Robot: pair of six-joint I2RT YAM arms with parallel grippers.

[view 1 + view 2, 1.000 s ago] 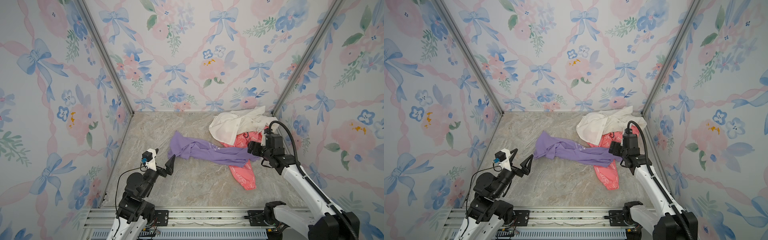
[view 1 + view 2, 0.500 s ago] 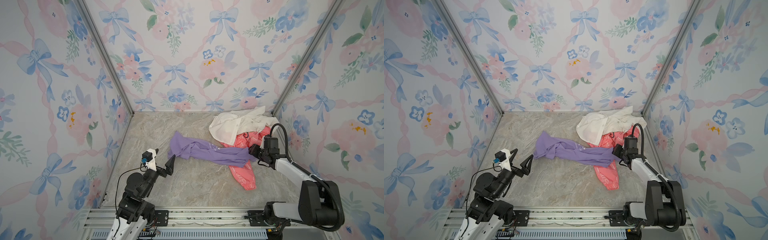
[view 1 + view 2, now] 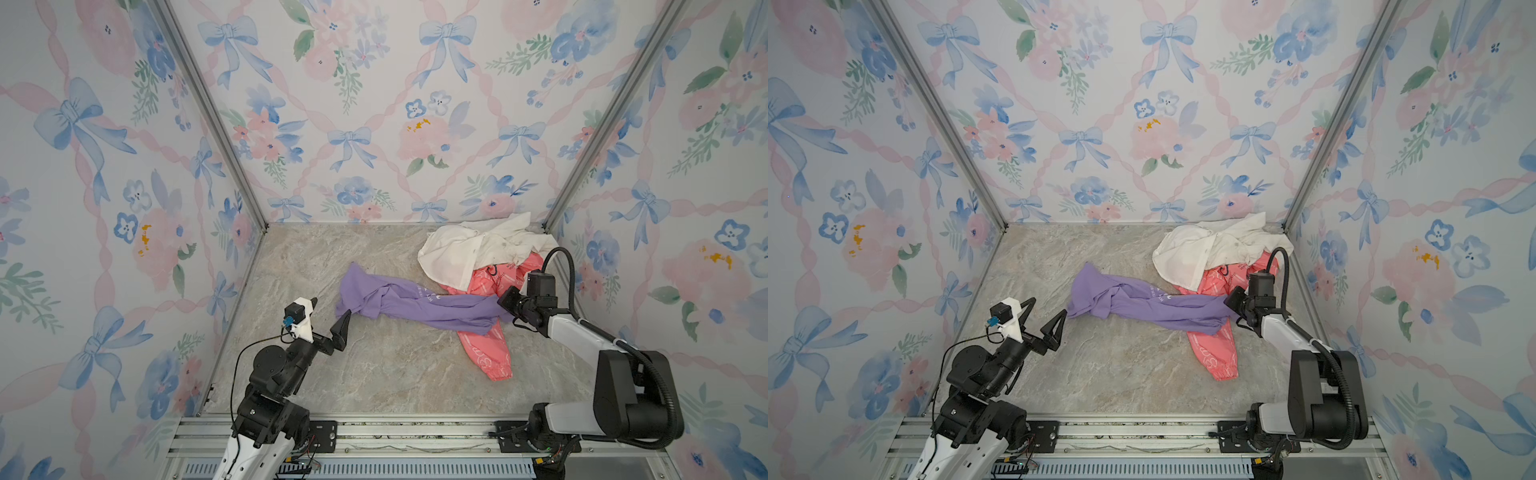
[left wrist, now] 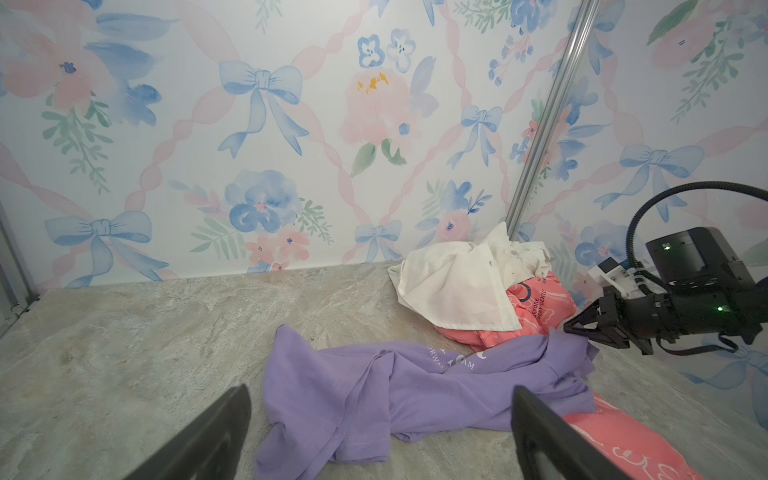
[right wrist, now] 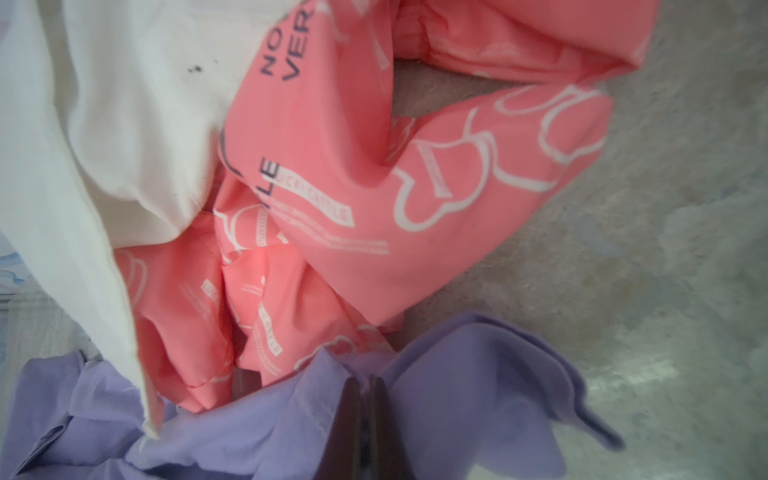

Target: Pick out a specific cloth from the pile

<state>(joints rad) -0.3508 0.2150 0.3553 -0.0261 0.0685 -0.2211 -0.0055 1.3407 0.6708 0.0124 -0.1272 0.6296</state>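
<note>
The cloth (image 3: 415, 305) lies stretched across mid-floor (image 3: 374, 374), its 3 o'clock end draped over the coral-pink garment (image 3: 484, 347). The right gripper (image 5: 365, 386) pinches that end, its fingers pressed together on the fabric. The left gripper (image 3: 329, 311) is at 8 o'clock, just beside the cloth's other end, with its fingers spread.

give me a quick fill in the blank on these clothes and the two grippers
1. The right gripper is shut on the purple shirt, while the left gripper is ____.
2. The white shirt lies partly over the pink garment in the back ____ corner.
3. The lettering on the purple shirt is ____.
Missing words: open; right; white.
</note>
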